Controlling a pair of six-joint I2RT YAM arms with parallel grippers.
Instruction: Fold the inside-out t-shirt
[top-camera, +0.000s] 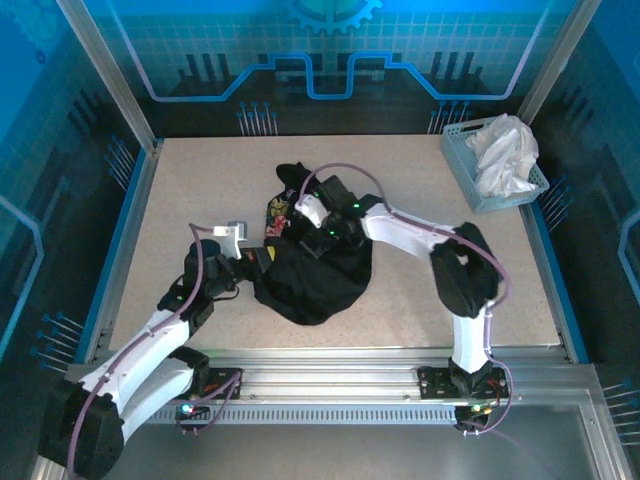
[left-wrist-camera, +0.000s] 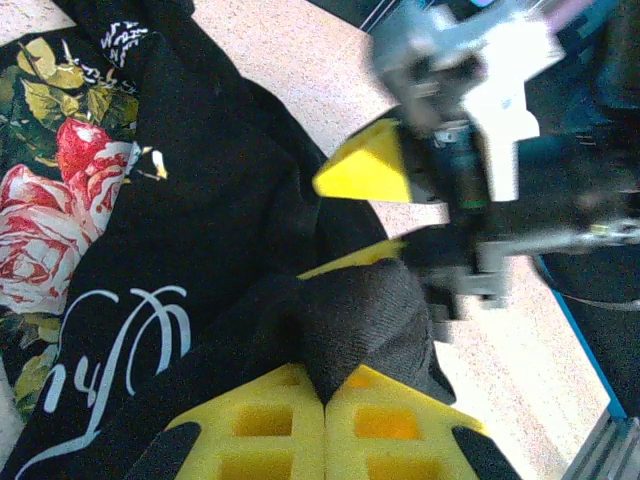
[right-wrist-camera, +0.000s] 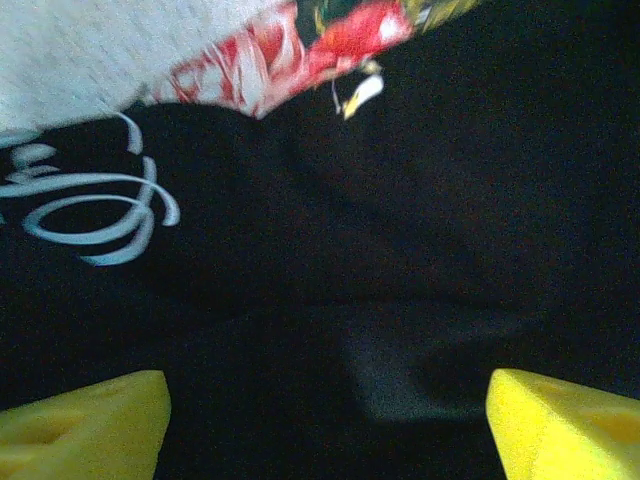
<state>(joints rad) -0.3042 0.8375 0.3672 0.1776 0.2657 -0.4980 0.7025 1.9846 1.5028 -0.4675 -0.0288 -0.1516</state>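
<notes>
The black t-shirt (top-camera: 312, 278) lies bunched in a rounded heap on the middle of the speckled beige table (top-camera: 440, 200), a soft matte knit thrown into thick, loose folds. Along its upper left side a rose print (left-wrist-camera: 45, 225) shows: red and pink blooms with yellow-green leaves. Thin white script (left-wrist-camera: 120, 335) curls across the black cloth beside it.

My left arm reaches forward from its base with the forearm low over the table, the wrist meeting the heap's left edge. My left gripper (left-wrist-camera: 325, 388) is pinched tight on a thick ridge of the black fabric. The blocky yellow fingers (left-wrist-camera: 265, 425) press together, and the cloth bulges up between their tips.

My right arm bends at a raised elbow and stretches left across the shirt, the wrist tilted down over the printed part. My right gripper (right-wrist-camera: 320, 430) stands spread wide and has hold of nothing. Its wedge-shaped yellow fingertips (right-wrist-camera: 85, 420) are well apart, with dark cloth lying below them.

At the far right corner, well apart from the shirt, a pale blue slatted basket (top-camera: 462, 160) holds a crumpled white cloth (top-camera: 505, 150).
</notes>
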